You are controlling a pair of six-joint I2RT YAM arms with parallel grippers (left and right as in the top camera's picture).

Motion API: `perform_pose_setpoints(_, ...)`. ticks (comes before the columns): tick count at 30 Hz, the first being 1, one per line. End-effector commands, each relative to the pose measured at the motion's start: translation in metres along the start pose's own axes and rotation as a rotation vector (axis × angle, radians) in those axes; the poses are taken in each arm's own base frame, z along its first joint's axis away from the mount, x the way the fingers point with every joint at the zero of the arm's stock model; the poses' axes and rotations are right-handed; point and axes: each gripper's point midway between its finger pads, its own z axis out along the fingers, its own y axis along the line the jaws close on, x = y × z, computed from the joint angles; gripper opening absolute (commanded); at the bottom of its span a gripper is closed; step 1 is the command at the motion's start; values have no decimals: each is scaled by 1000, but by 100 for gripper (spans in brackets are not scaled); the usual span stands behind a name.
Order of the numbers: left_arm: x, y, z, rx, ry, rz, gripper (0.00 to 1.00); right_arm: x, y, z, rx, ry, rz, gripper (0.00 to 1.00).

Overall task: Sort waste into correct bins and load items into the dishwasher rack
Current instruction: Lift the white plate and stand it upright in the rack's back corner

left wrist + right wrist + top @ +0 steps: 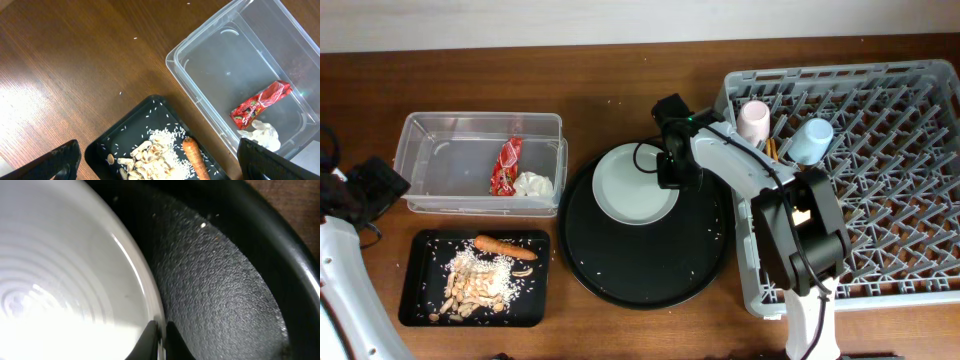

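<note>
My right gripper (678, 175) is shut on the right rim of the pale grey plate (635, 185), which rests on the big round black tray (645, 265). In the right wrist view its fingertips (147, 341) pinch the plate (65, 280) edge. The left gripper (365, 190) hangs open at the far left, above the shallow black tray (125, 130) with a carrot stick (195, 157) and beige scraps (150, 157). The clear tub (172, 65) holds the red wrapper (261, 102) and white tissue (262, 135). A pink cup (753, 122) and a blue cup (811, 141) stand in the grey dishwasher rack (880, 220).
Rice grains are scattered on the round black tray (215, 280) and around the scraps (480, 280). The clear tub (450, 150) sits just behind the shallow black tray (420, 295). The rack fills the table's right side, close to the round tray's edge.
</note>
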Motion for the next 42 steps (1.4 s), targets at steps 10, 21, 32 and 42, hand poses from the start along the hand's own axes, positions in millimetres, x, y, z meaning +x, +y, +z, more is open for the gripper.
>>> perform_pose_setpoints(10, -5, 1, -9, 6, -30, 8, 99, 2, -113, -293, 458, -581, -39, 4)
perform_pose_setpoints(21, -5, 1, -9, 6, -30, 8, 99, 16, -326, -363, 936, -601, 398, 4)
perform_pose_setpoints(32, -5, 1, -9, 6, -29, 8, 99, -37, -384, -296, 1053, -347, 146, 4)
perform_pose_setpoints(42, -5, 1, -9, 6, -30, 8, 99, -83, -375, -284, 1003, -365, -172, 4)
